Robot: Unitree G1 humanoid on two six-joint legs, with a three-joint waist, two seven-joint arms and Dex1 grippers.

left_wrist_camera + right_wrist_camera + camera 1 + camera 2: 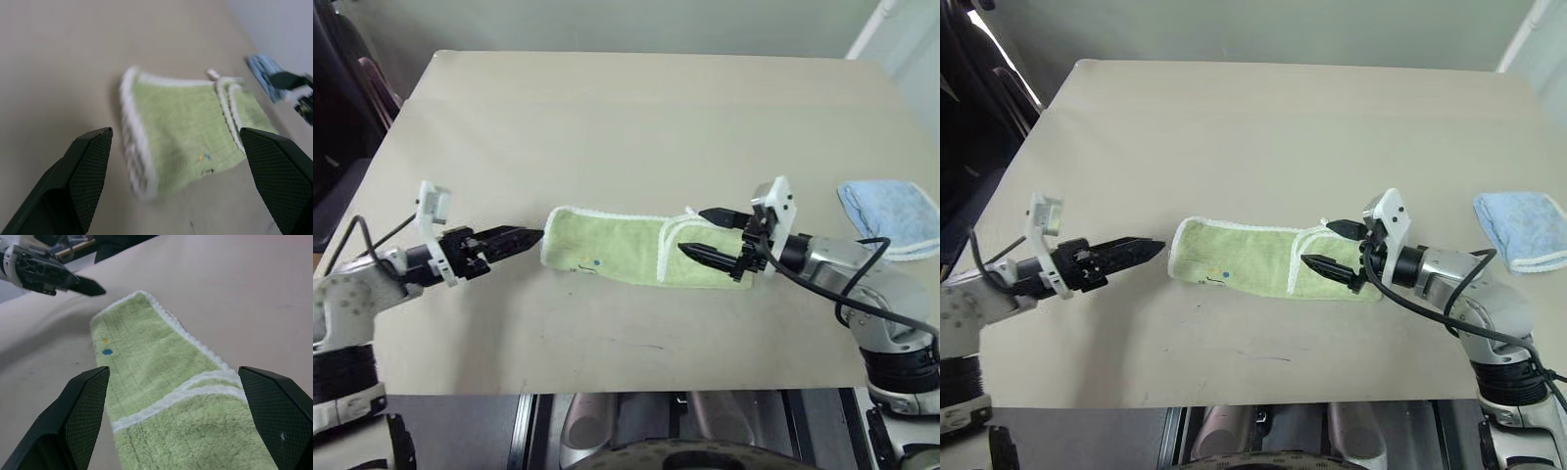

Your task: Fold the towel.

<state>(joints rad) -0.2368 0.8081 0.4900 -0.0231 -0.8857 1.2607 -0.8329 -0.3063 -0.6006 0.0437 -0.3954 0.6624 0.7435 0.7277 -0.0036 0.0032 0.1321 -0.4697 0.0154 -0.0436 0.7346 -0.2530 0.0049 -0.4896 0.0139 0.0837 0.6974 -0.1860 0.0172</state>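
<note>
The light green towel [626, 250] lies on the table as a long narrow strip with white edging, and its right end is folded over. My left gripper [533, 236] is just off the towel's left end, pointing at it; in the left wrist view its fingers [88, 171] stand wide apart with nothing between them. My right gripper [697, 233] hovers over the folded right end, open, one finger [717, 213] at the far edge and the other toward the near edge. The right wrist view shows the towel [161, 387] stretching away toward the left gripper [83, 284].
A folded light blue cloth [891, 217] lies at the table's right edge, beyond my right arm. The beige table [636, 117] reaches far behind the towel. Its front edge [607, 394] runs close below the arms.
</note>
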